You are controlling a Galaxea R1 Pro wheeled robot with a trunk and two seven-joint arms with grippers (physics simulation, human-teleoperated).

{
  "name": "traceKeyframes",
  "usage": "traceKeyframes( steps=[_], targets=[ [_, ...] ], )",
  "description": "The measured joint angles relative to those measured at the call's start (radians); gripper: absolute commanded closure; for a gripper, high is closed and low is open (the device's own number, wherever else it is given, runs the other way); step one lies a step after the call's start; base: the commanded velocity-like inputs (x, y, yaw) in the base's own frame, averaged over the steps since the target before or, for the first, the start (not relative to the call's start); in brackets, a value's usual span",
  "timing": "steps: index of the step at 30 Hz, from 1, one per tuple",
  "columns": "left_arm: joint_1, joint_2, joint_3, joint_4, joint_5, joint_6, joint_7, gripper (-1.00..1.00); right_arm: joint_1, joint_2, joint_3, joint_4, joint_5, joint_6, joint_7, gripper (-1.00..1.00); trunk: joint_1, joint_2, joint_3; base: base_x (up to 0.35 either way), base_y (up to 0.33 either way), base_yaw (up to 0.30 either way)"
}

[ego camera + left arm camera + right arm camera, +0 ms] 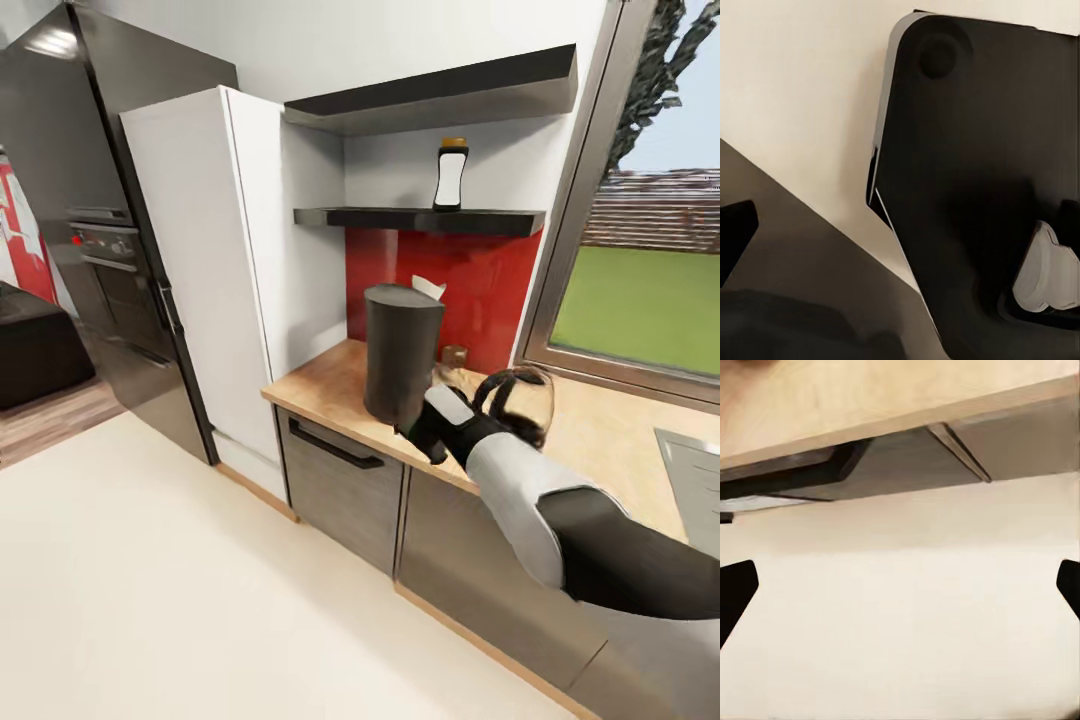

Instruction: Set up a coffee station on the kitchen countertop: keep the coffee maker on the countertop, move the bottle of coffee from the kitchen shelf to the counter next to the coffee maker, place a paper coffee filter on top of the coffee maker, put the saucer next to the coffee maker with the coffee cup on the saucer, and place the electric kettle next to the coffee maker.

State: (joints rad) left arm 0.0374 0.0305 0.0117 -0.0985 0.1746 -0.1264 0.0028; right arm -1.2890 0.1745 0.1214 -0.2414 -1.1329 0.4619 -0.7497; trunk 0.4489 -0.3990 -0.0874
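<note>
The dark-grey coffee maker (402,355) stands on the wood countertop (325,385) near its left end. A white paper coffee filter (428,288) peeks out behind the maker's top. Above, the bottle of coffee (450,176) stands on the thin dark kitchen shelf (400,217). The glass electric kettle (522,402) sits on the counter just right of the maker, partly behind my right wrist. My right gripper (430,436) (900,585) hangs over the counter's front edge, open and empty. My left gripper (900,225) is open over the floor beside the robot's dark base. The saucer and coffee cup are out of view.
A small tan box (455,355) sits by the red backsplash behind the maker. A tall white cabinet (215,270) and black oven column (120,260) stand to the left. A window (640,290) and sink edge (695,470) lie to the right.
</note>
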Motion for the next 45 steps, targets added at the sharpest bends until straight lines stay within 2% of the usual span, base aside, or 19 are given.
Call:
traceKeyframes(
  steps=[1, 3, 8, 10, 12, 13, 15, 16, 18, 22, 25, 28, 29, 31, 32, 34, 37, 45],
  targets=[
    [-0.001, -0.001, 0.0, -0.001, 0.0, 0.0, 0.0, -1.0, 0.062, 0.0, 0.014, 0.0, 0.036, 0.0, 0.026, -1.0, 0.001, 0.002, 0.0, -0.013, 0.018, 0.0],
    [-0.001, -0.003, 0.0, -0.006, 0.0, 0.0, 0.0, -1.0, 0.122, 0.0, 0.045, 0.001, 0.1, 0.0, 0.084, -1.0, 0.0, 0.001, 0.0, -0.007, 0.01, 0.0],
    [-0.005, -0.004, 0.0, -0.032, 0.0, 0.004, 0.0, -1.0, 0.331, 0.0, 0.169, 0.003, 0.31, -0.009, 0.249, -1.0, 0.0, 0.001, 0.0, -0.002, 0.002, 0.0],
    [-0.006, -0.003, 0.0, -0.034, 0.0, 0.003, 0.0, -1.0, 0.397, 0.0, 0.194, 0.003, 0.367, -0.026, 0.279, -1.0, 0.0, 0.001, 0.0, 0.0, 0.0, 0.0],
    [-0.007, -0.002, 0.0, -0.037, -0.001, 0.003, 0.0, -1.0, 0.478, 0.0, 0.217, 0.002, 0.43, -0.084, 0.299, -1.0, 0.0, 0.001, 0.0, 0.0, 0.0, 0.0],
    [-0.008, -0.002, 0.0, -0.041, -0.001, 0.003, 0.0, -1.0, 0.534, 0.0, 0.235, 0.003, 0.476, -0.151, 0.305, -1.0, 0.0, 0.001, 0.0, 0.0, 0.0, 0.0],
    [-0.008, -0.001, 0.0, -0.045, -0.002, 0.003, 0.0, -1.0, 0.591, 0.0, 0.255, 0.003, 0.522, -0.225, 0.308, -1.0, 0.0, 0.001, 0.0, 0.0, 0.0, 0.0],
    [-0.009, 0.0, -0.001, -0.048, -0.003, 0.003, 0.0, -1.0, 0.649, 0.0, 0.273, 0.005, 0.576, -0.3, 0.31, -1.0, 0.0, 0.001, 0.0, 0.0, 0.0, 0.0],
    [-0.009, 0.001, -0.001, -0.049, -0.004, 0.002, 0.0, -1.0, 0.716, 0.0, 0.281, 0.015, 0.616, -0.343, 0.31, -1.0, 0.0, 0.001, 0.0, 0.0, 0.0, 0.0],
    [-0.009, 0.0, -0.001, -0.05, -0.006, 0.001, 0.0, -1.0, 0.773, 0.0, 0.285, 0.084, 0.668, -0.38, 0.307, -1.0, 0.0, 0.001, 0.0, 0.0, 0.0, 0.0],
    [-0.008, -0.001, -0.001, -0.05, -0.006, 0.0, 0.0, -1.0, 0.786, 0.0, 0.285, 0.151, 0.71, -0.445, 0.305, -1.0, 0.0, 0.001, 0.0, 0.0, 0.0, 0.0],
    [-0.008, 0.001, -0.001, -0.049, -0.005, 0.0, 0.0, -1.0, 0.79, 0.0, 0.287, 0.19, 0.721, -0.495, 0.306, -1.0, 0.0, 0.001, 0.0, 0.0, 0.0, 0.0],
    [-0.008, 0.003, -0.001, -0.049, -0.003, -0.001, 0.0, -1.0, 0.791, -0.012, 0.288, 0.2, 0.721, -0.509, 0.313, -1.0, 0.0, 0.001, 0.0, 0.0, 0.0, 0.0],
    [-0.008, 0.003, 0.0, -0.049, -0.002, -0.001, 0.0, -1.0, 0.791, -0.036, 0.288, 0.206, 0.725, -0.518, 0.346, -1.0, 0.0, 0.001, 0.0, 0.0, 0.0, 0.0],
    [-0.008, -0.003, 0.0, -0.054, -0.001, -0.002, 0.0, -1.0, 0.791, -0.084, 0.286, 0.211, 0.745, -0.525, 0.503, -1.0, 0.0, 0.001, 0.0, 0.0, 0.0, 0.0],
    [-0.009, -0.004, 0.0, -0.063, 0.0, -0.002, 0.0, -1.0, 0.791, -0.105, 0.287, 0.211, 0.752, -0.526, 0.57, -1.0, 0.0, 0.001, 0.0, 0.0, 0.0, 0.0],
    [-0.009, -0.004, 0.0, -0.072, 0.0, -0.002, 0.0, -1.0, 0.791, -0.118, 0.287, 0.211, 0.751, -0.527, 0.614, -1.0, 0.0, 0.001, 0.0, 0.0, 0.0, 0.0],
    [-0.009, -0.002, 0.0, -0.079, 0.0, -0.003, 0.0, -1.0, 0.791, -0.124, 0.28, 0.211, 0.743, -0.527, 0.631, -1.0, 0.0, 0.001, 0.0, 0.0, 0.0, 0.0]
  ],
)
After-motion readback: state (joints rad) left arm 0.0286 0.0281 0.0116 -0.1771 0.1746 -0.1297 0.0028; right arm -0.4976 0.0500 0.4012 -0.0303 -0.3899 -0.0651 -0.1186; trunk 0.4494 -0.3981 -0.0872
